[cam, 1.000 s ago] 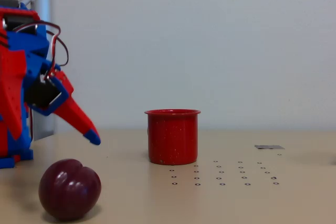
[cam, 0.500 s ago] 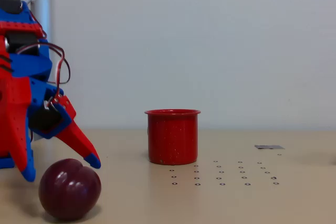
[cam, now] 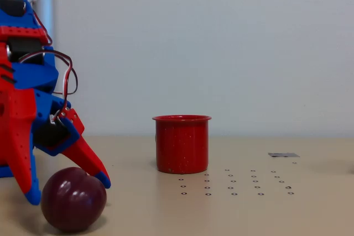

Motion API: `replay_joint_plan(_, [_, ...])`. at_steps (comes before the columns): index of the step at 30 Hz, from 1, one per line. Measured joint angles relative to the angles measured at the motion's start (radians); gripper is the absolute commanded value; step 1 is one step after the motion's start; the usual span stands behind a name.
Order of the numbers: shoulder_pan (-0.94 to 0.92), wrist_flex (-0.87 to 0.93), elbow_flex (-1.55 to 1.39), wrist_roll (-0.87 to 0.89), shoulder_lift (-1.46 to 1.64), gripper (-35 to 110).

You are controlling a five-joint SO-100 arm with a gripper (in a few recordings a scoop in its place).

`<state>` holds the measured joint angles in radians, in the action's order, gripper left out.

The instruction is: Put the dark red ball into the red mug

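Straddling the dark red ball (cam: 73, 199), tool (cam: 68, 189) spread wide, red mug (cam: 182, 143) well apart.

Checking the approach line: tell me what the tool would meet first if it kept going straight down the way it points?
Probably the dark red ball: the open tool straddles its top. Depth is uncertain from this side view.

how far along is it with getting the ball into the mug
Early stage. Done: the open gripper is down at the dark red ball, fingers on either side. In hand: lowering around it, with no grasp visible yet. Left: lift the ball off the table and drop it into the red mug, which stands upright to the right.
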<state>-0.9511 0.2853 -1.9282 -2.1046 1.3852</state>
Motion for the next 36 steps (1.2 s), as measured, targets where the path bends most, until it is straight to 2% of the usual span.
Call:
replay_joint_plan(22, [-0.014, -0.044, 0.055, -0.055, -0.071, 46])
replay_joint_plan(32, [-0.006, -0.044, 0.055, -0.075, -0.071, 37])
replay_joint_plan(36, [-0.009, -0.046, 0.054, -0.077, -0.078, 40])
